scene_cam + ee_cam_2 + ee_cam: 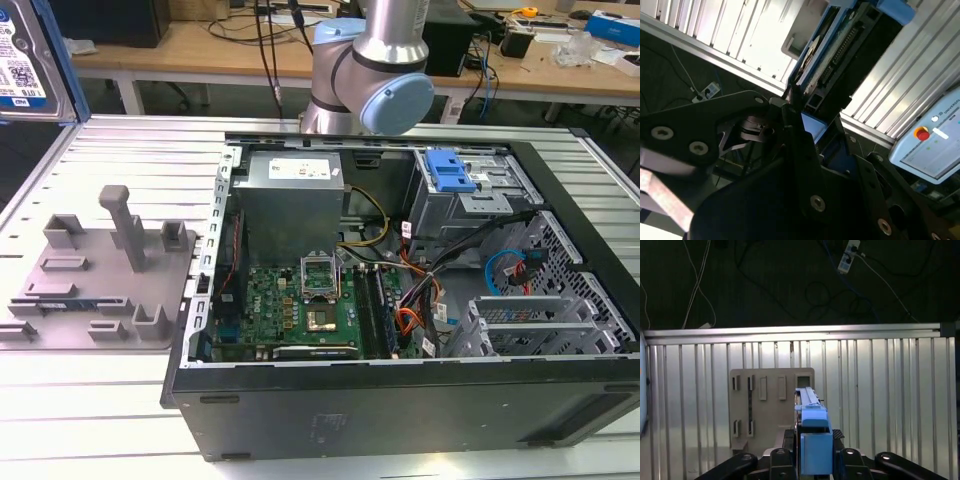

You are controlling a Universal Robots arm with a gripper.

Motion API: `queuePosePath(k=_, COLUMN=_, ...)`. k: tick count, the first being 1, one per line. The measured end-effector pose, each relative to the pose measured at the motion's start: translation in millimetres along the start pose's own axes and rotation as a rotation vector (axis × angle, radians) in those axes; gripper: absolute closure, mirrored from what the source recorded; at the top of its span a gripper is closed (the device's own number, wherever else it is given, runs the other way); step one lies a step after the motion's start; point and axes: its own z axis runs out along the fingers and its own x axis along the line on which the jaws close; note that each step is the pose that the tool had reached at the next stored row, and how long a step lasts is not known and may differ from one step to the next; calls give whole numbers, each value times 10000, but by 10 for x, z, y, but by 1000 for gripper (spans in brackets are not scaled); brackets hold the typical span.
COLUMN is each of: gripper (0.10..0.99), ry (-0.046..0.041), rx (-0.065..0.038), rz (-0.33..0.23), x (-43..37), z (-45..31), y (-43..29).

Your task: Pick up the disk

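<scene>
Underneath everything, a ribbed aluminium table [120,150] of long parallel slats, pale and shiny, with a plain bar along its edge in the first wrist view. On it, from the middle towards the exterior view's right edge, an open black computer case [400,400], boxy and sheet-metal, showing a green circuit board [290,310], a plain grey metal power supply box [290,200], bundled cables and a blue plastic clip [448,170] on the drive bay. Behind the case, at the table's far edge, the silver-and-pale-blue robot arm [375,70], round-jointed and smooth. Near the table's edge on the exterior view's left, a flat grey plastic holder [100,280] with upright posts and slots, lying apart from the case. In the second wrist view, a pale-blue pendant [930,145] with a red button. Lifted clear of the table, the disk [30,60]: flat, rectangular, silver metal with a white-and-blue label and blue plastic side rails, seen edge-on above the holder in the first wrist view. Clamped around its end, the black gripper [815,437], jaws pinching the disk between them.
</scene>
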Motion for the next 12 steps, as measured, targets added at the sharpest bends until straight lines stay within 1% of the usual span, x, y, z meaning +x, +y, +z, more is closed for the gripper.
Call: queuePosePath(k=12, gripper=722, ry=-25, rx=-1, rz=-2, x=1, z=0, y=0)
